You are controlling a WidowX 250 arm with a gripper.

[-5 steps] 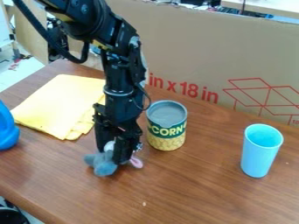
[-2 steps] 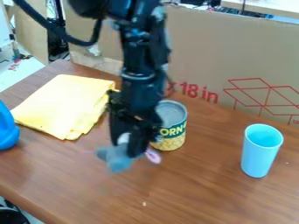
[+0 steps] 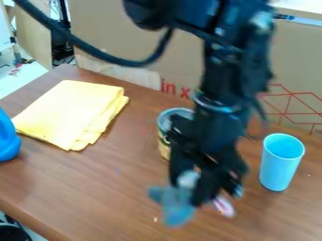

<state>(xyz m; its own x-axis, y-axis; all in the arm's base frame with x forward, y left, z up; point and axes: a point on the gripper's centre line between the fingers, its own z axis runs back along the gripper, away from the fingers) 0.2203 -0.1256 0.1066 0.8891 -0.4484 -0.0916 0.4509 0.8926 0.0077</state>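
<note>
The black gripper [image 3: 190,188] hangs over the middle front of the wooden table, shut on a grey-blue plush toy [image 3: 176,204]. A pink and white part of the toy sticks out to the right of the fingers. Behind the gripper stands the corn can [image 3: 165,136], its right side hidden by the arm. To the gripper's right a light blue cup [image 3: 280,162] stands upright.
A folded yellow cloth [image 3: 69,113] lies at the back left of the table [image 3: 82,188]. A blue object [image 3: 7,139] sits at the left edge. A large cardboard panel [image 3: 119,42] stands along the table's back.
The gripper has moved right and toward the front with the plush toy held in it, passing in front of the can. The cup, cloth and can have not moved.
</note>
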